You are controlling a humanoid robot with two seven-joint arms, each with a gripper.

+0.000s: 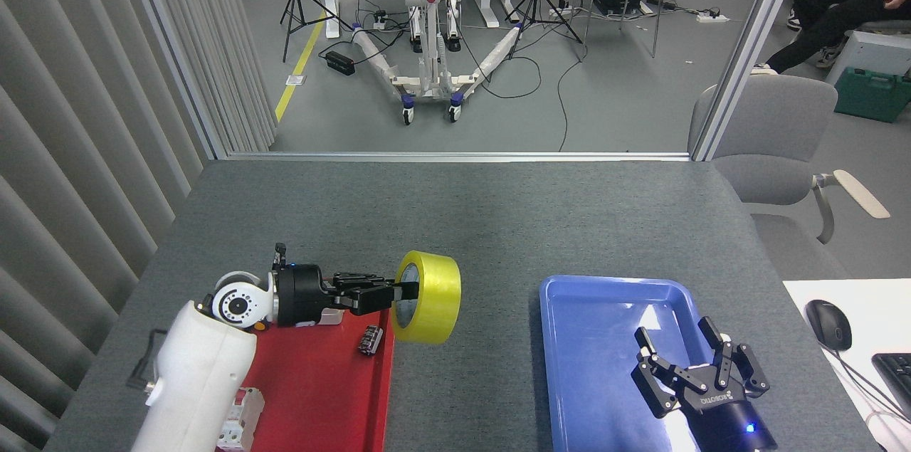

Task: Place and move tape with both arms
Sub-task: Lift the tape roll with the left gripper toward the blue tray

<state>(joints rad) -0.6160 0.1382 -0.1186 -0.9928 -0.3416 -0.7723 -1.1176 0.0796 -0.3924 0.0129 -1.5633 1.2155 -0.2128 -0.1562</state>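
Left gripper (pixel 407 290) pointing rt, roughly level, jaws clamped on rim of tape (pixel 427 297): one finger (pixel 370 278) outside roll wall, other reaching into core hole. Tape held on edge, off the surface, open core facing left toward gripper, yellow outer band facing rt. Roll hangs over rt rim of red tray (pixel 313 381) and bare strip of tabletop (pixel 462 224) btwn the two trays, nearer red one, well apart from blue tray (pixel 591 352).

Left arm (pixel 192 374) white-shelled, coming up from bottom-left, black wrist section lying across far end of red tray.

Small dark cylinder (pixel 369 339) lying in red tray just below the gripper, near tray's rt rim. White circuit breaker (pixel 238 418) at near-left of red tray, partly behind arm shell. Sliver of white-and-red item beneath black wrist; can't tell what.

Right gripper (pixel 680 347) low at bottom-rt, over near-rt corner of blue tray, jaws apart, fingers splayed, nothing btwn them. Blue light lit on its body, white lettering on black housing. Far from tape.

Blue tray w/ bright glare patches on its floor.

Off rt edge of tabletop: white desk w/ black mouse (pixel 829 324), keyboard corner (pixel 898 374). Grey chair (pixel 772 153) beyond far-rt corner. Person seated (pixel 840 3) top-rt, legs in black.
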